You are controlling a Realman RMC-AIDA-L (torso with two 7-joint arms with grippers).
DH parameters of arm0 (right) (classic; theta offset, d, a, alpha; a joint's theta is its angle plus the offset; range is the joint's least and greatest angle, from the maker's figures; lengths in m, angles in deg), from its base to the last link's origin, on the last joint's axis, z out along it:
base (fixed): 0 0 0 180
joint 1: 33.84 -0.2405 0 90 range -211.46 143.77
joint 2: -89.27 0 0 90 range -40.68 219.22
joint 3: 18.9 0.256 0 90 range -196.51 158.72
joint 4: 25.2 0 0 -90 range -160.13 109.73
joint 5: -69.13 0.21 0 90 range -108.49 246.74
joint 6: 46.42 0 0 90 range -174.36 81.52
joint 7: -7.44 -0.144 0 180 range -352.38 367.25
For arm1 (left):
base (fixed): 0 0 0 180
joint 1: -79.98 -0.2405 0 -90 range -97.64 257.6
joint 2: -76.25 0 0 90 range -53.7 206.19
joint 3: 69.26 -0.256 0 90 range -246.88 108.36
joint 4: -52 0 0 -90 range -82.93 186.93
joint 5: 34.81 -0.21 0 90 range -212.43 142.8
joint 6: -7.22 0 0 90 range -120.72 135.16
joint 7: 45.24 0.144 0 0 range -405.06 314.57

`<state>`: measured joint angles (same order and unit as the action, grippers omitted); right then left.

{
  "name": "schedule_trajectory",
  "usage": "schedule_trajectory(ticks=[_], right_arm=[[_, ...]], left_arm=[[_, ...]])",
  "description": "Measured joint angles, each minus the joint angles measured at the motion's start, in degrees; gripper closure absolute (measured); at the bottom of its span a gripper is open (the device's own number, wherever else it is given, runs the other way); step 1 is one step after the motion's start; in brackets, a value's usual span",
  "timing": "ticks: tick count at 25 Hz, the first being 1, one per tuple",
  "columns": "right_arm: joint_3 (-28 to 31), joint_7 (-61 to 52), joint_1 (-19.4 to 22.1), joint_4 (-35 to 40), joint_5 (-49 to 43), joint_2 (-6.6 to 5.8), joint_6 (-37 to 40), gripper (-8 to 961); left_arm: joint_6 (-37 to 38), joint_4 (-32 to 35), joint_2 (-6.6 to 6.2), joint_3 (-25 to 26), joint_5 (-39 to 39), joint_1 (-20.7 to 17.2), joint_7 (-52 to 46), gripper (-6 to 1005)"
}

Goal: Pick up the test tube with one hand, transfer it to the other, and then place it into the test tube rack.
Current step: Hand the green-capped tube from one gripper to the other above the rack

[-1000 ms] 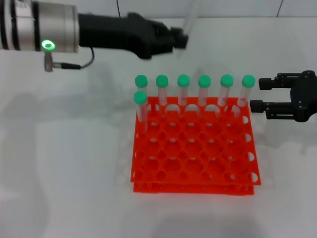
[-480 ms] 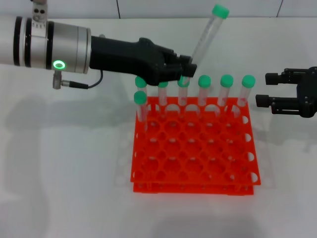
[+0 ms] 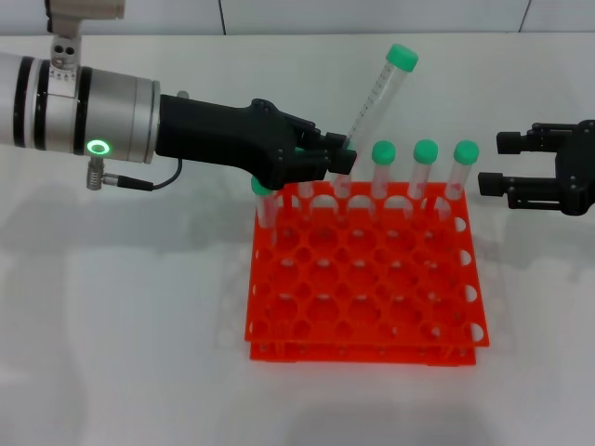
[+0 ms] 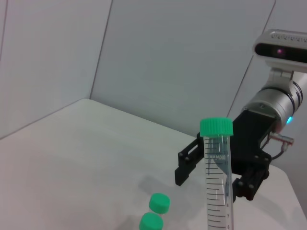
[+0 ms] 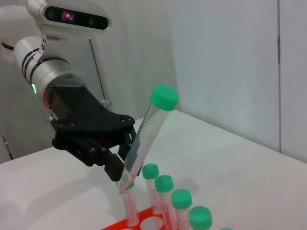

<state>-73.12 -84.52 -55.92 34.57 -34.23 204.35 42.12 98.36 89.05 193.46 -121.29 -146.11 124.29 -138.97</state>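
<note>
Colour rundown: the test tube rack (image 3: 363, 279) is bright orange-red with a grid of round holes. The test tube (image 3: 376, 93) is clear plastic with black graduation marks and a green cap, same green caps on the other tubes (image 3: 425, 172). Left pincer (image 3: 339, 160) is black, its arm silver-white with a glowing green ring light (image 3: 96, 147). Right pincer (image 3: 497, 163) is black too. Table (image 3: 121, 307) is plain white.

The test tube (image 3: 379, 89), slim clear plastic with printed graduations and a round green cap, is pinched at its lower end by the left gripper (image 3: 340, 158), cap tilted up toward the counter's far right. It hangs above the far row of the orange-red test tube rack (image 3: 364, 288), mid-counter.
</note>
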Motion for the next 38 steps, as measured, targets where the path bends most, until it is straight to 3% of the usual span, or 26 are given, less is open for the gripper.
schedule_trajectory(ticks=[24,38], right_arm=[[2.1,-0.3,3.1,4.7,3.3,-0.04,1.8,294],[2.3,-1.8,0.7,4.8,6.1,-0.03,3.5,294]], left_arm=[[0.4,0.5,-0.32,-0.4,-2.8,0.8,3.6,801],[0.4,1.9,0.12,-0.4,-2.8,0.6,3.6,801]])
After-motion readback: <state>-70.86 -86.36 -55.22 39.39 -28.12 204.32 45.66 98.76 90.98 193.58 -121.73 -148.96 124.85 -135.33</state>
